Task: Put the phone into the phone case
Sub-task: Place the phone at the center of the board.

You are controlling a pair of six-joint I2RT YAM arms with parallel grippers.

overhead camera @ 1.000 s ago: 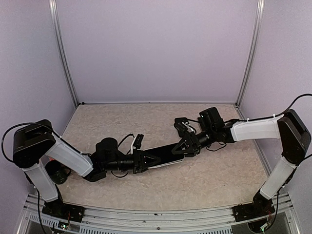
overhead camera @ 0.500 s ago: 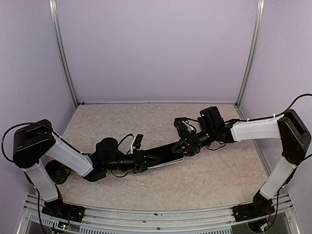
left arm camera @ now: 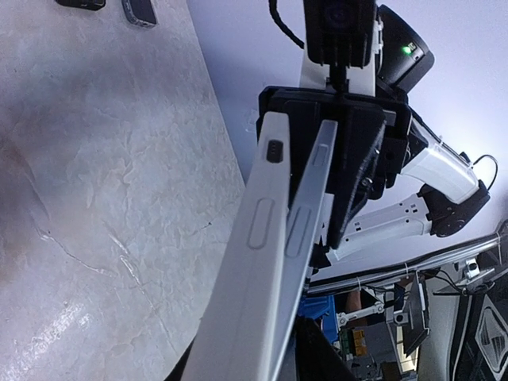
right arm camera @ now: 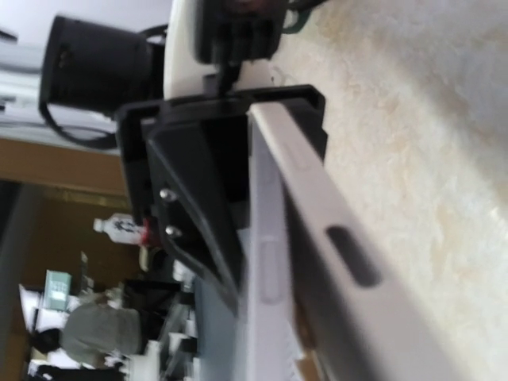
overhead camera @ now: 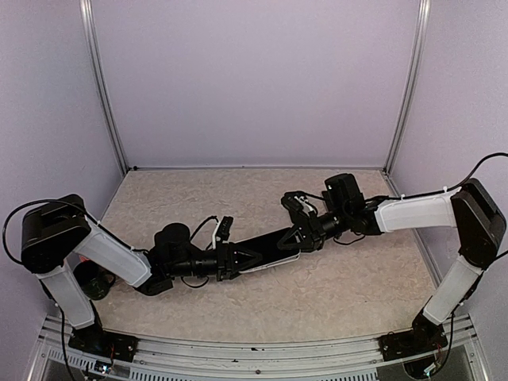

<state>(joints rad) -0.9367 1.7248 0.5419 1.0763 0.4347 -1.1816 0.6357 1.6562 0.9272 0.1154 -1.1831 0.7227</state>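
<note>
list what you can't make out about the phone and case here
- Top external: phone and case read as one dark strip; left gripper and right gripper cover its ends.
- Left wrist: two pale slabs edge-on; which is the phone is unclear.
- Left wrist: small dark objects cut off by the top edge.
- Right wrist: blurred throughout.

Lab test cell: lilac enclosure walls (overhead camera: 254,79), aluminium frame (overhead camera: 107,95), marbled tabletop (overhead camera: 262,198).

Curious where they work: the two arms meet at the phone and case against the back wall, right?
No: the top external view shows the left arm and right arm meeting at the phone and case mid-table, clear of the back wall.
</note>
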